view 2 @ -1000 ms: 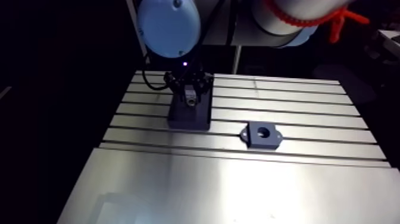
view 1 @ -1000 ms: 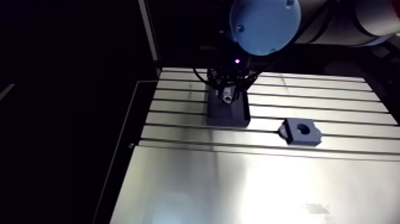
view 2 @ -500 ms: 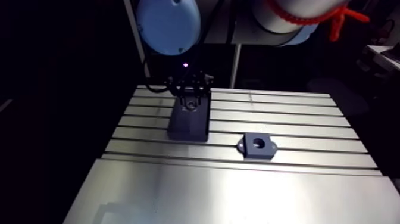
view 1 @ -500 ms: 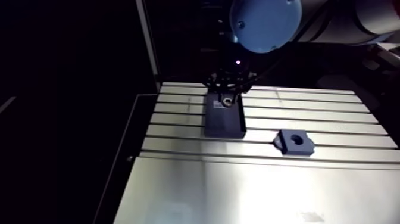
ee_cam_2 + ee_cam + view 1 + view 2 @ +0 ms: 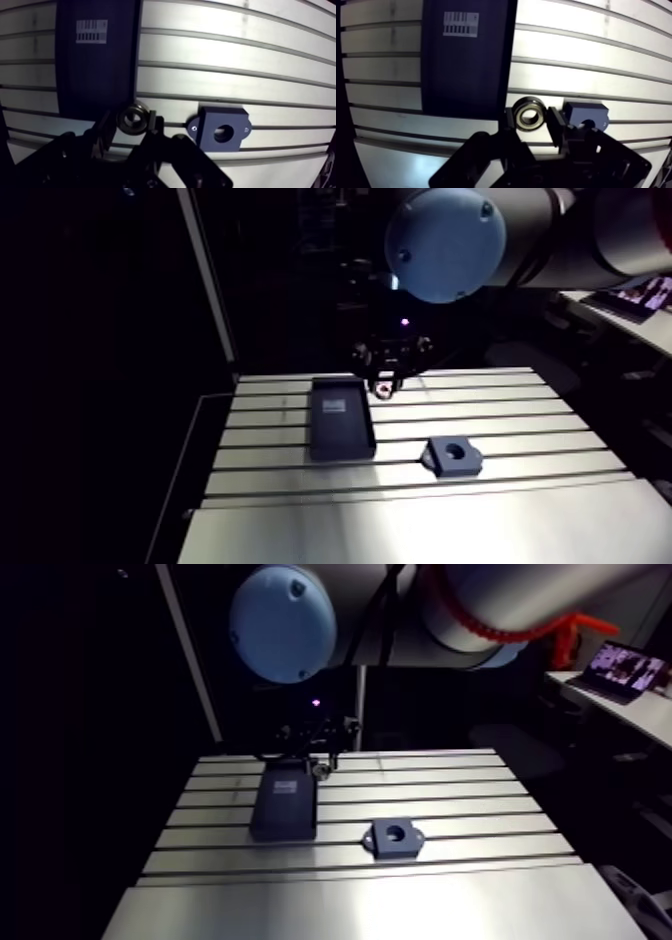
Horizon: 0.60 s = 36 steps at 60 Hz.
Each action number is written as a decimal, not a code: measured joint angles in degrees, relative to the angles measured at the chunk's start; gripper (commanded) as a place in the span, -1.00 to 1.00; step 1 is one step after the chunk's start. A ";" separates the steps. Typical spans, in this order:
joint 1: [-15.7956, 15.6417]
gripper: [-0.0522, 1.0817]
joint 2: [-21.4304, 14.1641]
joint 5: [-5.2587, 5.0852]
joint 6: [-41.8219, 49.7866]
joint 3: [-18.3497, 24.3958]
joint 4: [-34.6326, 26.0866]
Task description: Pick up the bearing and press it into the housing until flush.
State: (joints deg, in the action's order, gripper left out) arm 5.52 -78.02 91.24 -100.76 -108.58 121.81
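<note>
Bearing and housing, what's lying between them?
Nothing loose: just one of the jaws gripping the bearing, then bare table up to the housing, per the wrist view.

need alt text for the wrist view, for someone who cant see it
The gripper holds a metal ring bearing pinched between its two fingers, above a slotted aluminium table. A dark rectangular tray with a barcode label lies ahead of the gripper, and a dark housing sits on the table beside it, its round bore empty.

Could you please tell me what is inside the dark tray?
Only a barcode label shows on the tray floor; the bearing, held between the fingers, covers one corner.
</note>
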 measured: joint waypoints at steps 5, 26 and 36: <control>1.65 0.13 -0.88 0.18 -1.81 -1.03 -0.11; 6.42 0.13 -3.14 0.54 -6.96 -4.42 -0.01; 7.59 0.13 -3.66 0.62 -7.76 -5.35 0.03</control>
State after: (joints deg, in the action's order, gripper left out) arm 13.11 -81.67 91.86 -108.52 -113.92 121.84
